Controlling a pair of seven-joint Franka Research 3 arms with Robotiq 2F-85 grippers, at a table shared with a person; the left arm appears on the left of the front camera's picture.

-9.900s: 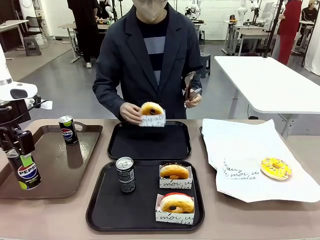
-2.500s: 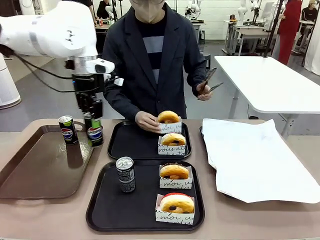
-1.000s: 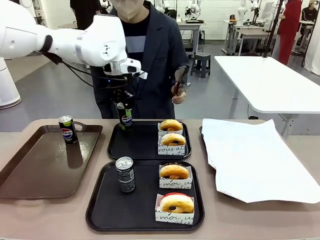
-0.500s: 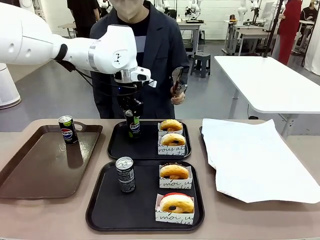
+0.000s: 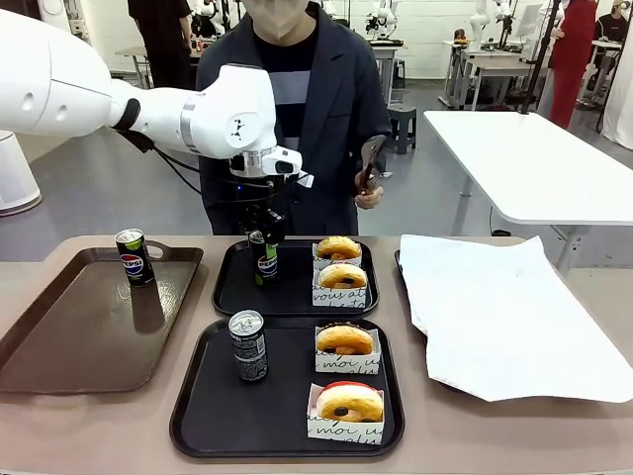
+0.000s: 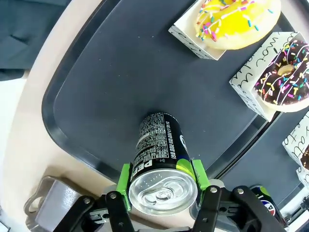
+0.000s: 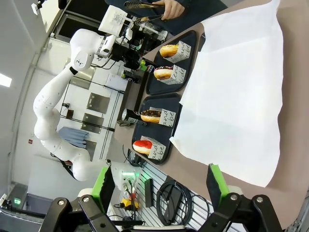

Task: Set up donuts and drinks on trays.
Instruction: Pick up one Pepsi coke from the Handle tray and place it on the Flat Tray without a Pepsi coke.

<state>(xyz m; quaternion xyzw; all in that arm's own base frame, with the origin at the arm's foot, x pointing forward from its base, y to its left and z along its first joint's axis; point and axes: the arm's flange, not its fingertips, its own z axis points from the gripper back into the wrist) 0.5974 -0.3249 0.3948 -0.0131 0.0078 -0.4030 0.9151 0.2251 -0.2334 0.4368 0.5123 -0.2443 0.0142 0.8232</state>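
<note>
Left gripper (image 6: pixel 162 191) green pads round slim cylindrical Pepsi can (image 6: pixel 161 164), matte black tray (image 6: pixel 96 96).

we see far tray (image 5: pixel 232 289) behind near tray (image 5: pixel 198 411) on the counter (image 5: pixel 119 430) | Pepsi can (image 5: pixel 265 259) at far tray's left, two sleeved donuts (image 5: pixel 340 262) at its right | grey can (image 5: pixel 248 345) left, two donuts (image 5: pixel 347 371) right on near tray | long tray (image 5: pixel 59 346) at left carries another can (image 5: pixel 133 256) | paper sheet (image 5: pixel 504 317) at right

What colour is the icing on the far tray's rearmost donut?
Yellow icing with coloured sprinkles on that donut, clearest in the left wrist view.
</note>
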